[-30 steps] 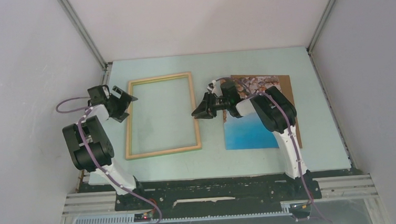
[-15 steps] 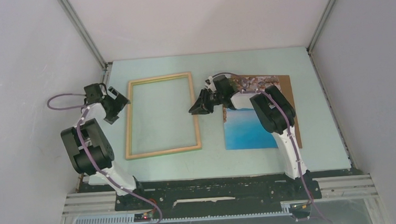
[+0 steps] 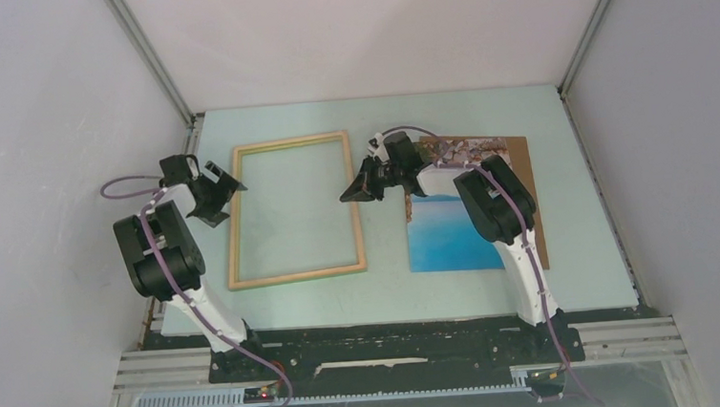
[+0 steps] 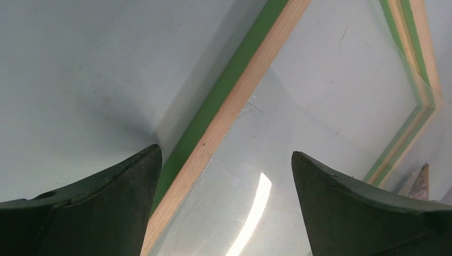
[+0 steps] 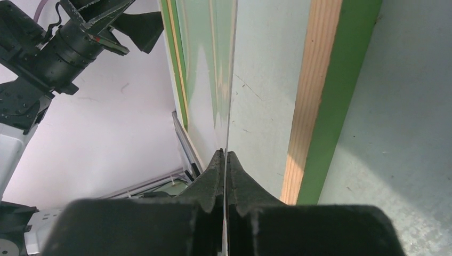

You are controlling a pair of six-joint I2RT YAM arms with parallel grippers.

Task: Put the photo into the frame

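The frame (image 3: 285, 142) lies flat at the table's left middle, pale wood face up, with a green side showing along its rail (image 4: 234, 101) (image 5: 314, 106). A thin clear pane (image 4: 320, 133) sits inside it and glints. My right gripper (image 3: 351, 193) (image 5: 225, 154) is at the frame's right rail, shut on the pane's edge (image 5: 205, 80), which runs edge-on between the jaws. My left gripper (image 3: 230, 186) (image 4: 226, 154) hangs open over the left rail, holding nothing. The photo (image 3: 449, 236) lies to the right, blue water nearest me.
A plain brown board (image 3: 523, 154) lies under the photo, showing along its right and far sides. The right arm (image 3: 500, 203) reaches across the photo's far half. White walls and metal posts (image 3: 188, 120) close in the pale table (image 3: 391, 287).
My right gripper closed its jaws onto the pane's edge and shifted slightly towards the far side. The left gripper swung out to the left, then came back over the left rail.
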